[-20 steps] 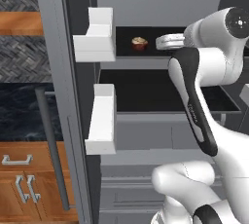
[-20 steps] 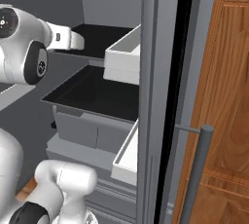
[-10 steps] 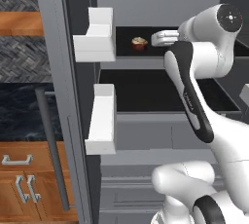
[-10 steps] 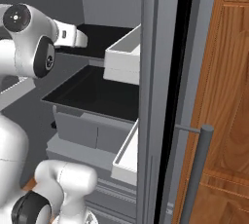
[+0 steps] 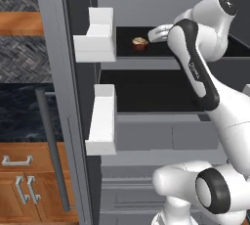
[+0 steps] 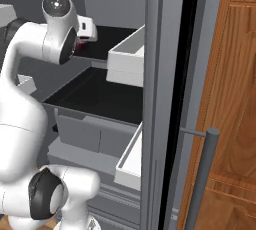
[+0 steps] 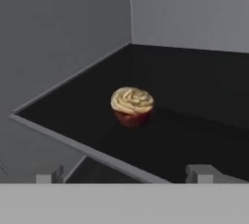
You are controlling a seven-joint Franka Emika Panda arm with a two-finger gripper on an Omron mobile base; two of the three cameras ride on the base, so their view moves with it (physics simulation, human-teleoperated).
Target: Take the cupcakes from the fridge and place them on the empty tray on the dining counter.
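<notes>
One cupcake (image 7: 132, 106) is seen upright on the upper black shelf (image 7: 194, 96) inside the fridge (image 5: 63, 72). The pincer (image 7: 124, 173) is held near it, fingertips (image 7: 48, 174) spread apart, nothing gripped.

A home kitchen: an open fridge (image 5: 146, 79) fills the frame's centre, wooden cabinets (image 5: 29, 180) and dark counter (image 5: 19, 116) at left.
</notes>
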